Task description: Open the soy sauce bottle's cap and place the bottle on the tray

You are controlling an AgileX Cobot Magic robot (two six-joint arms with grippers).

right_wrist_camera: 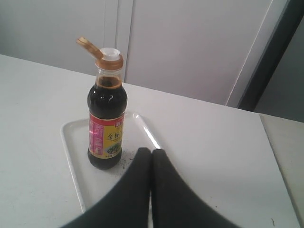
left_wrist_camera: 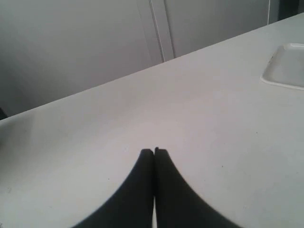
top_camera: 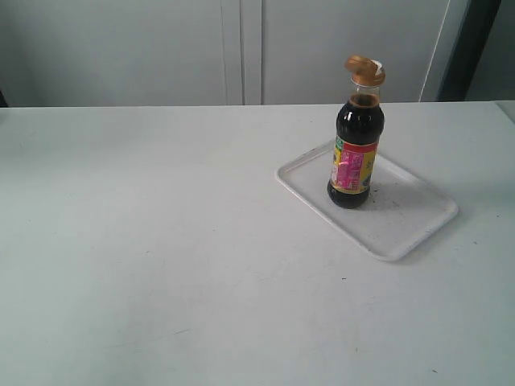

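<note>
The soy sauce bottle (top_camera: 355,153) stands upright on the tray (top_camera: 402,233), in the half of the tray toward 10 o'clock in the exterior view, and its base touches the tray floor. The tray lies on the white table (top_camera: 161,257) at about 3 o'clock from the middle of that view, turned at an angle so that one long side runs from 10 o'clock to 4 o'clock. The cap (top_camera: 364,69) is open: its hinged lid is flipped back and points toward 10 o'clock, and a bit of the white spout shows at the top. Dark liquid fills the bottle up to the neck, and the red, pink and yellow label goes around the lower body. Small dark specks lie on the tray just beside the bottle's base. No arm appears in the exterior view. In the left wrist view the left gripper (left_wrist_camera: 154,151) hangs over bare table with its two dark fingers pressed together and nothing between them; one corner of the tray is seen far from it. In the right wrist view the right gripper (right_wrist_camera: 151,151) also has its fingers closed against each other and holds nothing; its tips are high above the table, well short of the bottle and the tray.
</note>
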